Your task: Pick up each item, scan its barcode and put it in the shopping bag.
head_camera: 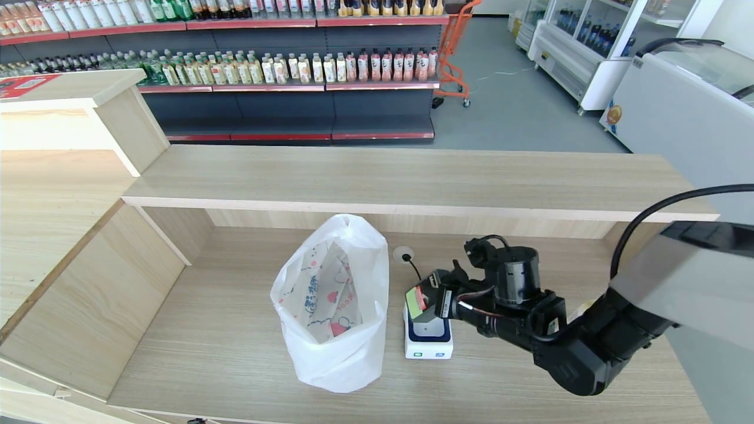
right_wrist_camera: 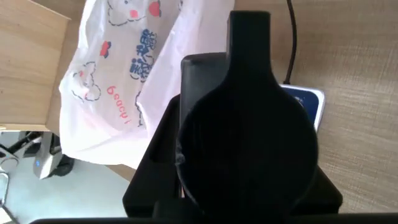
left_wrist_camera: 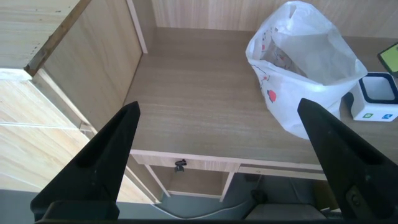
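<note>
As the head view shows, right gripper (head_camera: pixel 424 294) clamps a packet (head_camera: pixel 415 302); left gripper (left_wrist_camera: pixel 219 106) gapes.

Pale wooden desk (head_camera: pixel 224 347) with a raised ledge (head_camera: pixel 412 176) along its far side and a round cable hole (head_camera: pixel 403 254) just below it, and beyond, on the grey floor (head_camera: pixel 518 112), long shelves (head_camera: pixel 265 88) of bottled drinks (head_camera: pixel 294 68), an orange trolley (head_camera: pixel 456 59) and white freezers (head_camera: pixel 677 112).
</note>
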`<state>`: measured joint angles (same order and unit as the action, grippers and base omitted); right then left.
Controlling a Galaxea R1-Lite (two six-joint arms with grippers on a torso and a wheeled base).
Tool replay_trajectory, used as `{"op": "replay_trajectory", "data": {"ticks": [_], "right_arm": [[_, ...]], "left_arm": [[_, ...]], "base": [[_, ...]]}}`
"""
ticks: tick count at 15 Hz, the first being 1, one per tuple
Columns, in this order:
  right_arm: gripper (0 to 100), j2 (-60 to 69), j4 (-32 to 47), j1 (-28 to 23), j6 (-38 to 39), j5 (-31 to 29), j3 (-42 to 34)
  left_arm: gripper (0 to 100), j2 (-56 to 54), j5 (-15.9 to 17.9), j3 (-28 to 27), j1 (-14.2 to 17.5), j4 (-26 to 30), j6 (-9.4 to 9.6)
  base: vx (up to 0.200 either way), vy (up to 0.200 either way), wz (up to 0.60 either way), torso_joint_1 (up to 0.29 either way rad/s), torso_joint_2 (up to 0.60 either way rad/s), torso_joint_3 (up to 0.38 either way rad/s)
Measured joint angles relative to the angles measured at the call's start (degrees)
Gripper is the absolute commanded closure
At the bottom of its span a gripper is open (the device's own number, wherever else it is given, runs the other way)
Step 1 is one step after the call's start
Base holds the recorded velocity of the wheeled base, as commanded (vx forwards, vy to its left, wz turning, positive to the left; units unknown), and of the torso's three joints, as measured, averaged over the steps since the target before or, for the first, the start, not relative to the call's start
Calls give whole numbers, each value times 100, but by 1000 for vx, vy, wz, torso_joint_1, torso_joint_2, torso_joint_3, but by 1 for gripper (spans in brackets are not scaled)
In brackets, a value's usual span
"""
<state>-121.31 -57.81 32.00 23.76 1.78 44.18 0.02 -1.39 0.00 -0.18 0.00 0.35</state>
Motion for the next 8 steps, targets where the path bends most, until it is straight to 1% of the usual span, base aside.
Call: {"op": "replay_trajectory", "data": {"ticks": [1,3,4,6,8], "right_arm": [[100,350,107,7,-279,-9,-80],[100,1029,272,-87,-1169,-67,-380],[100,1334,301,-171,-1419,-99,-625],[100,1831,321,-290,-1529,-102,-1093],[100,2170,329,-354,-1184,-88,-1384]], "left_arm": [[0,0,0,0,0,0,-2],[0,0,0,0,0,0,0],[0,0,2,0,0,0,-2],[0,0,9,0,0,0,5],[0,0,9,0,0,0,24]], "base": [[0,0,0,0,0,0],[0,0,0,0,0,0],[0,0,0,0,0,0],[0,0,0,0,0,0],[0,0,0,0,0,0]]}}
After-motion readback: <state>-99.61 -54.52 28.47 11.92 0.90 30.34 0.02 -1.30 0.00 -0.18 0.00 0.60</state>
